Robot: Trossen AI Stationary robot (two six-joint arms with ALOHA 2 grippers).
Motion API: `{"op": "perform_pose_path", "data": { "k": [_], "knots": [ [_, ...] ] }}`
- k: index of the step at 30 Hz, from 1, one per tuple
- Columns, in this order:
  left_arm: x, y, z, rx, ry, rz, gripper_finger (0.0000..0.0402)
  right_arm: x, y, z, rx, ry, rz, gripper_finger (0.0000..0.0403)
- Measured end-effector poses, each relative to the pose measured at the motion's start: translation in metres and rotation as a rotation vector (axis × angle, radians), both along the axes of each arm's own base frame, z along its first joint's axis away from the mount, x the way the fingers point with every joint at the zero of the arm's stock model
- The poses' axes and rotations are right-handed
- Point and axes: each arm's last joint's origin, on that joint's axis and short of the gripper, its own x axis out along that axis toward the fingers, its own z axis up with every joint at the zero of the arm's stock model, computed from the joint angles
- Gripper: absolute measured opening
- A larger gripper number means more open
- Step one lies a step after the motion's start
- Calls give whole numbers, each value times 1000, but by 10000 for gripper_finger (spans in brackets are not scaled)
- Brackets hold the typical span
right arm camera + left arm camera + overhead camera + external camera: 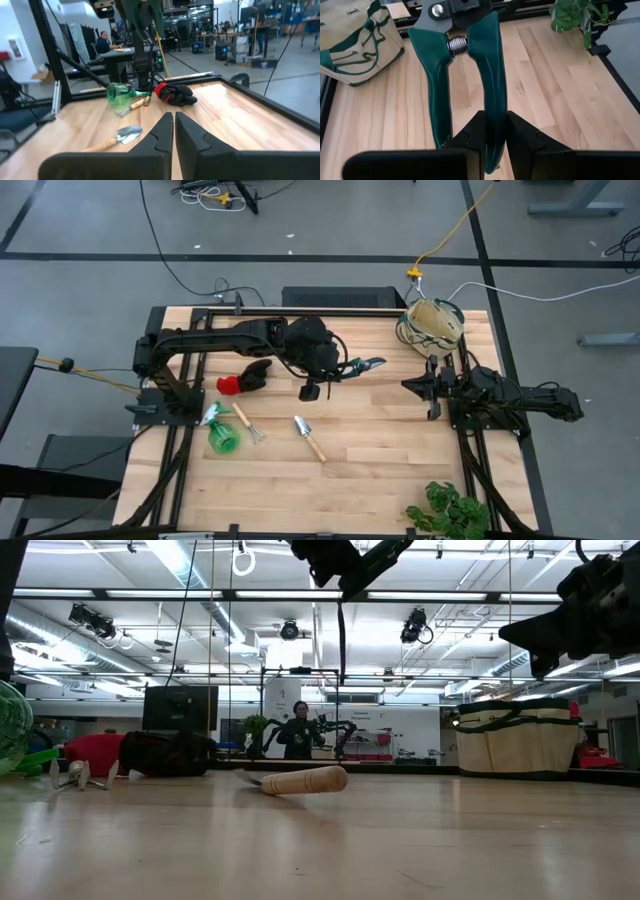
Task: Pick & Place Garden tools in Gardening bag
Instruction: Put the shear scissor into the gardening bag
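Note:
My left gripper (343, 367) hangs above the middle of the table, shut on the pruning shears (365, 365), which have dark green handles and a spring (457, 45). The beige gardening bag (435, 323) stands at the far right corner, beyond the shears' head (437, 10). On the table's left lie a red-and-black glove (243, 377), a green spray bottle (222, 435), a small rake (248, 423) and a wooden-handled trowel (308, 435). My right gripper (173, 125) waits shut at the table's right edge, pointing level toward the left. My left gripper pinches one handle (495, 107) of the shears between its two fingers (520, 135), toward that handle's free end. The fingers lie along the handle, slanting downward. The other handle (432, 95) stands free beside them. The shears are lifted clear of the table, head pointing away from the gripper.
A leafy plant (455, 510) stands at the near right corner. Bare wood lies between the shears and the bag (360, 40). Black frame rails (455, 440) run along the table's sides. A person sits in the room beyond the table.

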Motion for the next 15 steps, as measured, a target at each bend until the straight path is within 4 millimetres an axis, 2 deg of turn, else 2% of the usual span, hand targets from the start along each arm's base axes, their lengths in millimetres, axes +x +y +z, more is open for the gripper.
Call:
{"op": "perform_pose_path", "data": {
  "k": [9,15],
  "knots": [
    [0,0,0,-6,0,6,57,-1,-2,6,109,-80,-47,21],
    [1,3,2,-9,-23,8,57,-2,-3,13,113,-148,-106,21]
  ]
}}
